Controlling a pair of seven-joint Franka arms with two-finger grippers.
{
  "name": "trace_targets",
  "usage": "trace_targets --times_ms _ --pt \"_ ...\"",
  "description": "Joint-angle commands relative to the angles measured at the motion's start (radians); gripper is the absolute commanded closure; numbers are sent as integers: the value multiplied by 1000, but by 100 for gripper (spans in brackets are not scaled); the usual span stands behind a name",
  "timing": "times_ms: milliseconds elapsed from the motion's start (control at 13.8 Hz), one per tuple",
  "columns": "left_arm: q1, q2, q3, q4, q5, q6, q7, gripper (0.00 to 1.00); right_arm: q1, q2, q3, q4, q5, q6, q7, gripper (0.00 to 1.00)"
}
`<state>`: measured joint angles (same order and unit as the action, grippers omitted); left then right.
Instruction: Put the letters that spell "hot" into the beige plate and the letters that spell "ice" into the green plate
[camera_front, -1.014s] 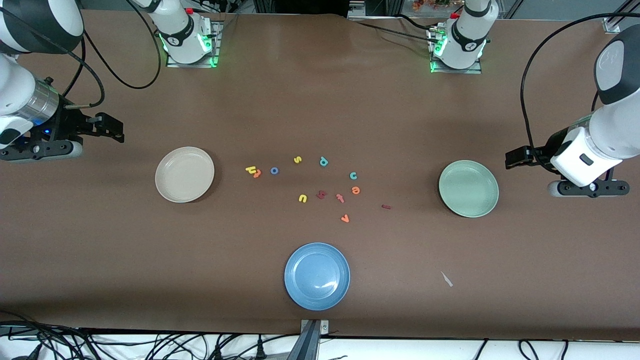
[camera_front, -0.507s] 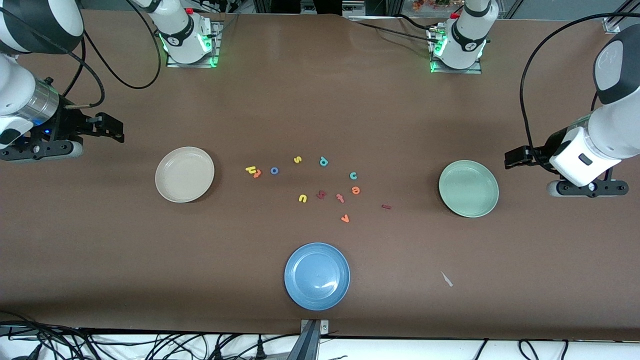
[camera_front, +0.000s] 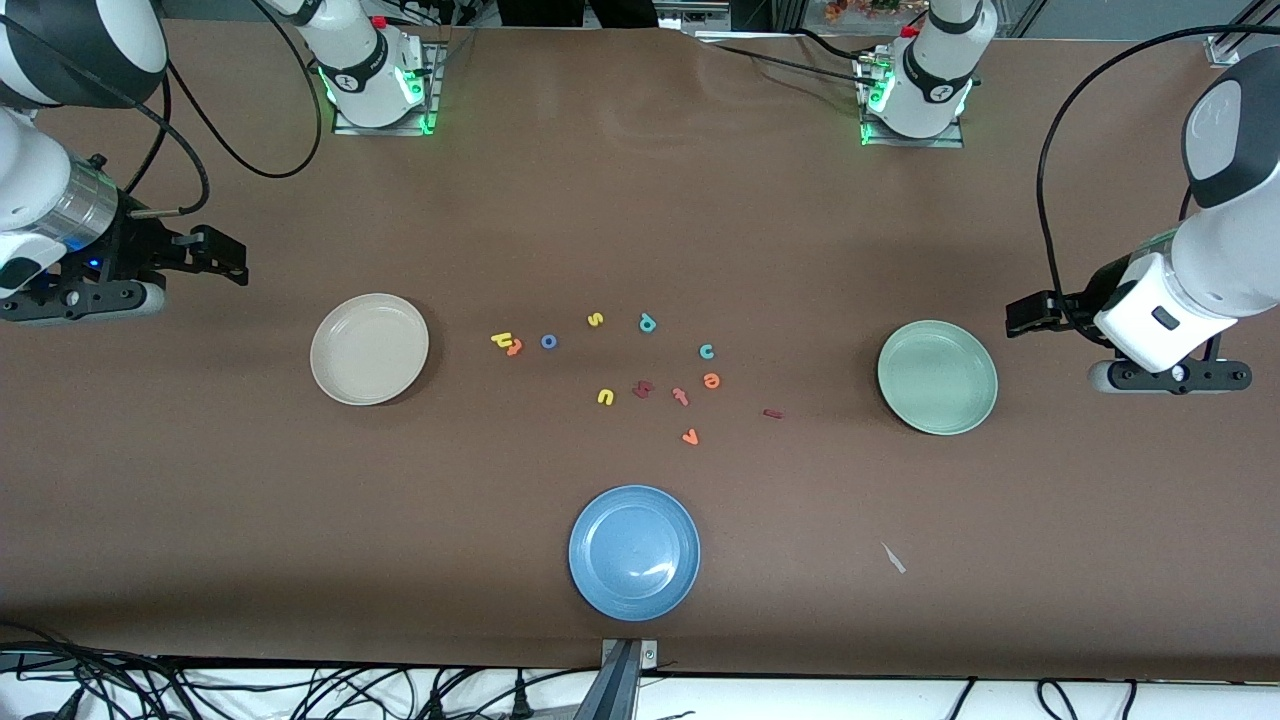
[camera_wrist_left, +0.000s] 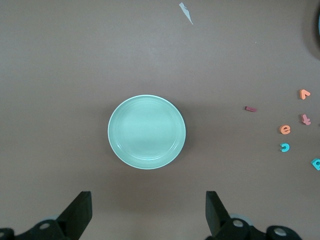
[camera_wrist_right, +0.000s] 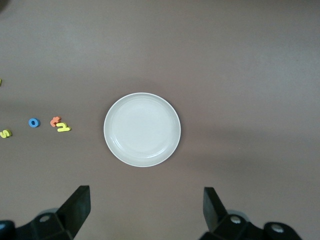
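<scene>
1. Right gripper (camera_front: 70, 300) up in the air at the right arm's end of the table, past the beige plate; fingers (camera_wrist_right: 75, 205) wide apart, nothing betw. them. Arm waits.
2. Beige plate (camera_front: 369, 349) flat on the table (camera_front: 640, 200), empty; also seen in the right wrist view (camera_wrist_right: 142, 129), ahead of the open jaws.
3. Yellow h (camera_front: 500, 339) & orange hooked t (camera_front: 514, 348) touching, nearest letters to the beige plate. Blue o (camera_front: 549, 341) just beside them, toward the left arm's end.
4. Yellow s (camera_front: 595, 320) & teal p (camera_front: 647, 323) are the letters farthest from the front cam.
5. Yellow u (camera_front: 605, 397), dark red letter (camera_front: 643, 389), pinkish-red t (camera_front: 681, 396) in a loose row nearer the cam; orange v (camera_front: 690, 437) nearer still.
6. Blue plate (camera_front: 634, 552) closest to the cam, mid-table, empty.
7. Teal c (camera_front: 707, 351) w/ orange e (camera_front: 711, 380) just beside it, e nearer the cam. Dark red i (camera_front: 772, 413) apart from the cluster, betw. it & the green plate.
8. Green plate (camera_front: 937, 377) empty, flat; in the left wrist view (camera_wrist_left: 146, 132) ahead of the jaws.
9. Small pale scrap (camera_front: 893, 557) on the table, nearer the cam than the green plate.
10. Left gripper (camera_front: 1165, 375) in the air at the left arm's end, past the green plate; fingers (camera_wrist_left: 216, 210) spread wide, holding nothing. Arm waits.
</scene>
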<state>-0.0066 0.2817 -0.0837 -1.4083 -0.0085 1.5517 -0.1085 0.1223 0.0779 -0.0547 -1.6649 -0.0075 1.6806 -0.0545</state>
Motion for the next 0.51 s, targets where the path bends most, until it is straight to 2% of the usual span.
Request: trace_targets --times_ms 0,435 --pt "0 -4 -2 0 -10 8 0 0 -7 5 4 22 -6 -16 -7 0" --pt "2 -4 -2 -1 -10 8 1 0 -7 6 4 28 -3 -16 2 0"
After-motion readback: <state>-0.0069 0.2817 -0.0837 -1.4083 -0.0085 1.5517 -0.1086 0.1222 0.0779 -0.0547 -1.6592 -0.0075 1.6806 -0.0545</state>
